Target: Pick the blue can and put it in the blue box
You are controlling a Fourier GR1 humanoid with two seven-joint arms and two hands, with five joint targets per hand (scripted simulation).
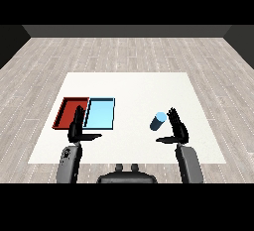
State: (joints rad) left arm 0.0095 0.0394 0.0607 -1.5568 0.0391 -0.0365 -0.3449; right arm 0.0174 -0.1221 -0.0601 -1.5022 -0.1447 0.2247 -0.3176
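The blue can (158, 121) stands on the white table right of centre, tilted a little. My right hand (177, 128) is just to its right, fingers straight and thumb pointing left below the can, not closed on it. The light blue tray (100, 113) lies to the left of the middle of the table. My left hand (76, 127) hovers at the near edge of the trays, open, with its thumb stretched to the right.
A red tray (70, 112) lies against the left side of the light blue tray. The white table (134, 91) stretches beyond them, with wooden floor all around.
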